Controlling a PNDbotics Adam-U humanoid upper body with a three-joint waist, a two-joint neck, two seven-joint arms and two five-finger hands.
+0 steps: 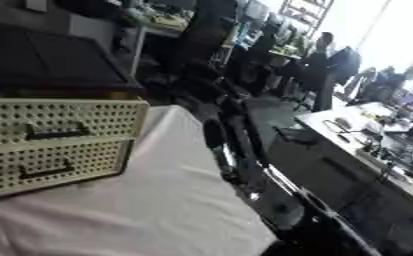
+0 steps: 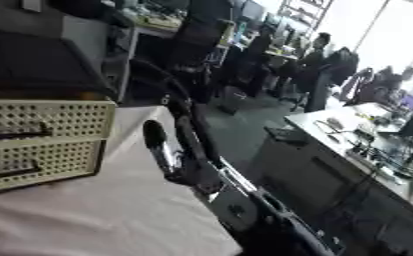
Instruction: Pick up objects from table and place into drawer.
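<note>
Nearest us, the pale cloth-covered tabletop [image 1: 157, 210] fills the lower left of the view, tilted in frame. We see no loose objects on the visible part of it.

At 9 o'clock stands the cream perforated drawer unit [image 1: 56, 142], with two drawers, each with a dark handle. The upper drawer [image 1: 61, 120] and the lower drawer [image 1: 52, 165] both appear pushed in.

At 5 o'clock the robot's right arm [image 2: 214, 187] runs along the tabletop's right edge, black with silver joints. A dark rounded part [image 2: 157, 142] at its far end may be the right robot hand; we cannot tell whether its fingers are spread or curled. The left robot hand shows in neither view.

Progress: closed drawers and no objects in sight fit either everything stowed or the objects lying outside the view. We cannot settle which.
</note>
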